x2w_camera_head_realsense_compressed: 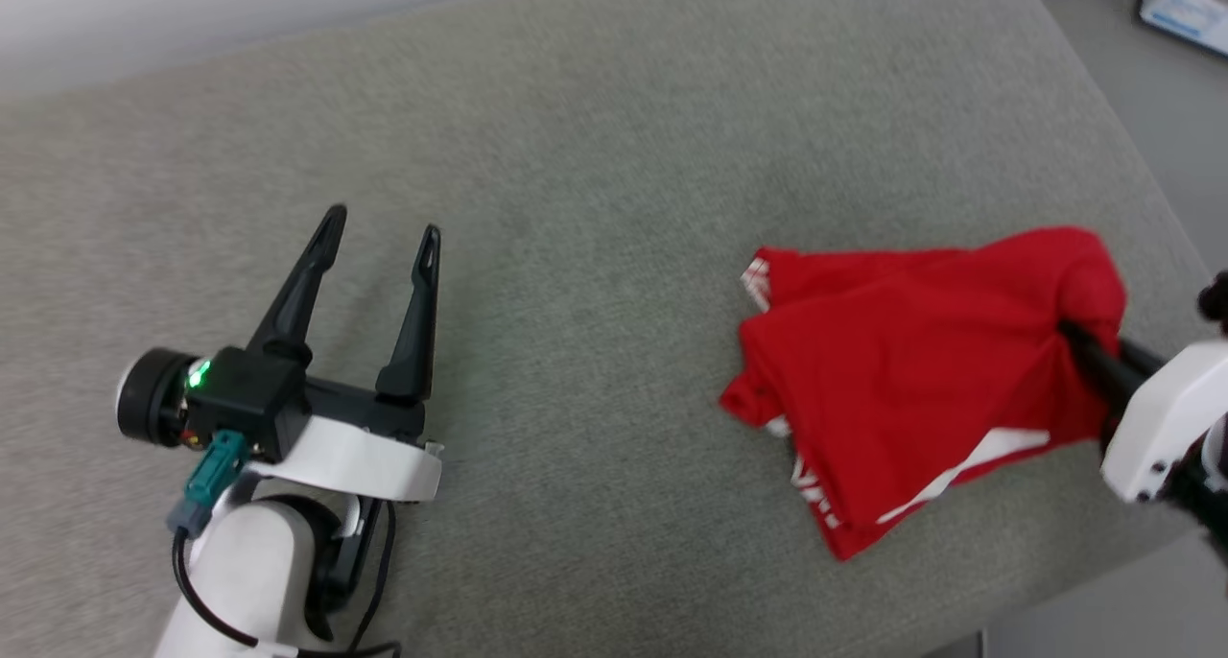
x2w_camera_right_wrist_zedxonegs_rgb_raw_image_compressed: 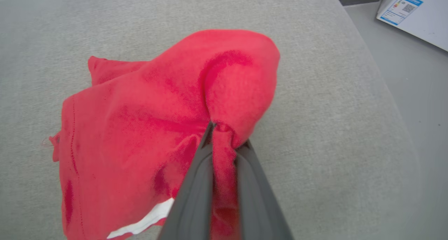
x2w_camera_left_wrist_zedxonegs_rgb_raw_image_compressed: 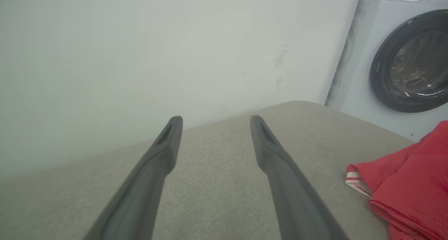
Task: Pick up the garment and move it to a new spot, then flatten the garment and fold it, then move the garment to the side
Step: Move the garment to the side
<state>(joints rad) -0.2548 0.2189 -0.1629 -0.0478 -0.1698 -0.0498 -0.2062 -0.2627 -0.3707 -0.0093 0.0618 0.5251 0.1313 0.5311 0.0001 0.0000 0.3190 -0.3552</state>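
Observation:
The garment (x2w_camera_head_realsense_compressed: 902, 351), a red jersey with white and striped trim, lies bunched on the right part of the grey cushioned surface (x2w_camera_head_realsense_compressed: 595, 159). My right gripper (x2w_camera_head_realsense_compressed: 1079, 337) is shut on a fold at its right end, lifting that end a little; in the right wrist view the red cloth (x2w_camera_right_wrist_zedxonegs_rgb_raw_image_compressed: 157, 128) is pinched between the two dark fingers (x2w_camera_right_wrist_zedxonegs_rgb_raw_image_compressed: 196, 184) of my right gripper (x2w_camera_right_wrist_zedxonegs_rgb_raw_image_compressed: 224, 136). Far to the left, my left gripper (x2w_camera_head_realsense_compressed: 384, 226) stands open above the surface, holding nothing. The left wrist view shows my left gripper (x2w_camera_left_wrist_zedxonegs_rgb_raw_image_compressed: 213, 122) with its jaws apart and the garment's edge (x2w_camera_left_wrist_zedxonegs_rgb_raw_image_compressed: 409, 187) at the right.
The surface ends near the garment on the right, where grey floor (x2w_camera_head_realsense_compressed: 1132, 600) begins. A white washing machine (x2w_camera_left_wrist_zedxonegs_rgb_raw_image_compressed: 402, 58) with a dark round door stands beyond the far corner. A label (x2w_camera_right_wrist_zedxonegs_rgb_raw_image_compressed: 413, 16) sits on the machine's lower front. A pale wall (x2w_camera_left_wrist_zedxonegs_rgb_raw_image_compressed: 140, 51) backs the surface.

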